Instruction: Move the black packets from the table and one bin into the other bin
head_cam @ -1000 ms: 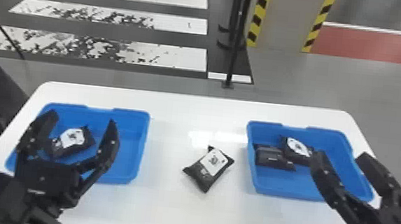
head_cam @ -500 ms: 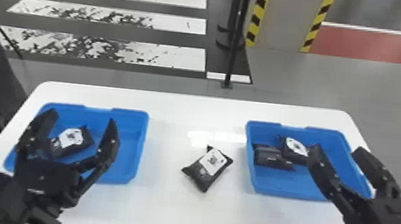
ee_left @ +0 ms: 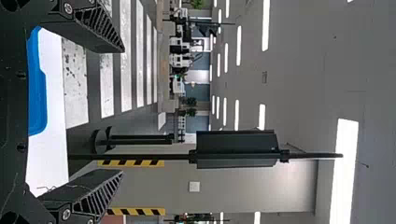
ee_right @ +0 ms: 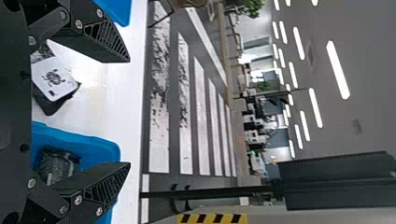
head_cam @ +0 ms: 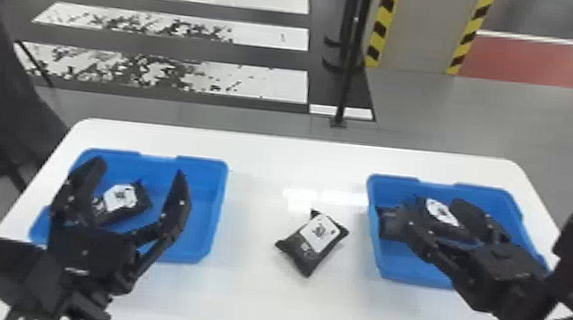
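Note:
In the head view my left gripper (head_cam: pixel 136 170) stands open above the left blue bin (head_cam: pixel 218 205), where a black packet (head_cam: pixel 120 201) with a white label lies. The left wrist view shows the same gripper (ee_left: pixel 123 112) with nothing between its fingers. My right gripper (head_cam: pixel 433 221) is open over the right bin (head_cam: pixel 440 277), partly covering the packets there, one with a white label (head_cam: pixel 441 212), another dark packet (head_cam: pixel 392 225) beside it. The right wrist view has that gripper (ee_right: pixel 130 112) with fingers spread. One packet (head_cam: pixel 312 242) lies on the table between the bins.
The white table (head_cam: pixel 247 299) carries both bins, one at each side. Behind it stands a black pole (head_cam: pixel 351 68) on the floor, and a dark draped shape (head_cam: pixel 14 55) is beyond the table's left edge.
My right gripper has moved left and its fingers now hang over the right bin's packets, having been over that bin's right part. The left arm has kept still.

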Motion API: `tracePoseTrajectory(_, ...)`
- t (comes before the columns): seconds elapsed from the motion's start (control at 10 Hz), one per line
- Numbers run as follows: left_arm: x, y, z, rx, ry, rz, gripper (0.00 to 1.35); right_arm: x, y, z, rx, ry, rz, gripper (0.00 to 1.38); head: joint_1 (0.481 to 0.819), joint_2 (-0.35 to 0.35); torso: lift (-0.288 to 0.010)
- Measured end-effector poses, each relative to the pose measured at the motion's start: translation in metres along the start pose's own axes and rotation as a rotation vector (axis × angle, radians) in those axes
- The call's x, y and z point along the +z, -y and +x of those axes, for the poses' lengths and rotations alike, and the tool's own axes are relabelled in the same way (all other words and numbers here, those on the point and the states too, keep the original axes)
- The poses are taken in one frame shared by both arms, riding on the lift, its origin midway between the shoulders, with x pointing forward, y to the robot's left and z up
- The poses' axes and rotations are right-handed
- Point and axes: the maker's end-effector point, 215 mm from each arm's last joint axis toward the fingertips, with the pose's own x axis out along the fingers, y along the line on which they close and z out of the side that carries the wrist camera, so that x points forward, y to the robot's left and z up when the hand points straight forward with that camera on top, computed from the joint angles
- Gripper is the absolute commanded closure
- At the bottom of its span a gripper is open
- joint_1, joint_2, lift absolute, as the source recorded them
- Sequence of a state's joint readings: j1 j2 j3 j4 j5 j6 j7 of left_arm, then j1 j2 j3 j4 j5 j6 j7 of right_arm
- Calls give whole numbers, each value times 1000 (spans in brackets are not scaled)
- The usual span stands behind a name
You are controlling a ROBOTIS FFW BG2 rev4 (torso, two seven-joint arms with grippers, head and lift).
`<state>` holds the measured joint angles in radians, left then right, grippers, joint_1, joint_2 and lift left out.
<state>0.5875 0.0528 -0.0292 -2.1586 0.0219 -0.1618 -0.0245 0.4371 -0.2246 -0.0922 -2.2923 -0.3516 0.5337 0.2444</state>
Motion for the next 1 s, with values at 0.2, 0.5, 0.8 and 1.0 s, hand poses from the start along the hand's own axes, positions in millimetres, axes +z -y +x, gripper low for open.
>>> tracePoseTrajectory(0.2, -1, 1, 0, -1, -2, -2, 111, -15, -16, 22, 61, -69, -5, 248, 695, 36, -110)
tracePoseTrajectory(0.5, -1, 4, 2, -7, -6, -9, 111, -30, -30, 60, 137, -164, -41, 248, 695, 66, -110)
tracePoseTrajectory(0.8, -1, 7, 4, -13, -7, -15, 111, -52, -41, 99, 207, -268, -64, 248, 695, 95, -110)
tracePoseTrajectory(1.0, -2, 8, 6, -13, -9, -25, 111, -74, -51, 121, 257, -334, -69, 248, 695, 112, -110)
